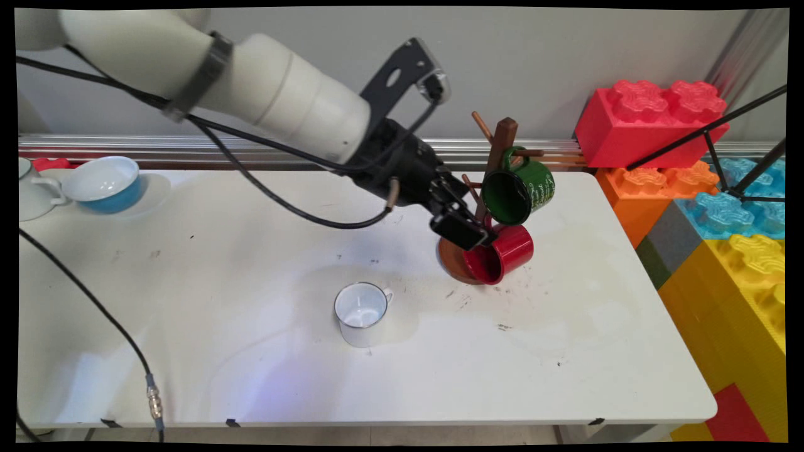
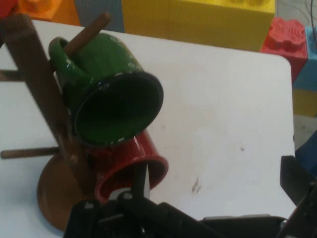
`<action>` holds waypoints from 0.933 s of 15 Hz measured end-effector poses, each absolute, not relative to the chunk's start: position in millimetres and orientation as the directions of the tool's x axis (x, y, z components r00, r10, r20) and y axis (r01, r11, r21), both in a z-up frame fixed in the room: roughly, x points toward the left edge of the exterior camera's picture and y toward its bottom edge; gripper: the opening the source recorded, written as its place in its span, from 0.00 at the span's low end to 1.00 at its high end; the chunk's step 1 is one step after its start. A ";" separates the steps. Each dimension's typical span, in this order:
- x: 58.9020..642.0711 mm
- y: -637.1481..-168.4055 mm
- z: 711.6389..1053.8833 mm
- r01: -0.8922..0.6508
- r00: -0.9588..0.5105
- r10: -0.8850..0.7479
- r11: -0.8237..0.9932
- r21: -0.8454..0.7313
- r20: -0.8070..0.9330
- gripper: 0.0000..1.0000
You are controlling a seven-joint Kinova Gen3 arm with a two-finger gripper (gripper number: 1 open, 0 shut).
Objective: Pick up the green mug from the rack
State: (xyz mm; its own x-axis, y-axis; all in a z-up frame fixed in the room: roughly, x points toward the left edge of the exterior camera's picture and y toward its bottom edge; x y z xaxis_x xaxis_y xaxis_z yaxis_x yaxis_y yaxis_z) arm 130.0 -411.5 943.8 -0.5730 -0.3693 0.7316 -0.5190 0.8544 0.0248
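Note:
A brown wooden mug tree [image 1: 500,139] stands on its round base at the table's far right. A green mug [image 1: 520,188] hangs from an upper peg, mouth towards the camera. Just below it a red mug [image 1: 502,254] hangs tilted against the post. My gripper [image 1: 466,221] is open at the red mug's mouth. In the hand view one finger [image 2: 140,182] shows in front of the red mug's mouth, under the green mug [image 2: 111,99]; the other finger [image 2: 296,179] stands far off to the right, so the gripper [image 2: 218,182] is not closed on the mug.
A white enamel mug [image 1: 360,312] stands upright mid-table, near the front. A blue-and-white bowl and another white cup [image 1: 28,191] sit at the far left. Large coloured toy bricks [image 1: 722,207] are stacked beyond the table's right edge.

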 end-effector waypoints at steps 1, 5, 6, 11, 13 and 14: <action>125.6 -415.0 941.3 -0.522 -0.566 -0.376 0.853 0.034 0.733 1.00; 113.0 -427.0 933.3 -0.536 -0.542 -0.402 0.842 0.064 0.738 1.00; 111.5 -428.8 932.0 -0.540 -0.538 -0.408 0.838 0.070 0.738 1.00; 99.1 -445.4 919.2 -0.592 -0.476 -0.478 0.795 0.133 0.738 1.00; 96.1 -449.6 915.7 -0.605 -0.454 -0.500 0.780 0.156 0.737 1.00; 94.6 -452.0 913.8 -0.613 -0.442 -0.512 0.772 0.168 0.737 1.00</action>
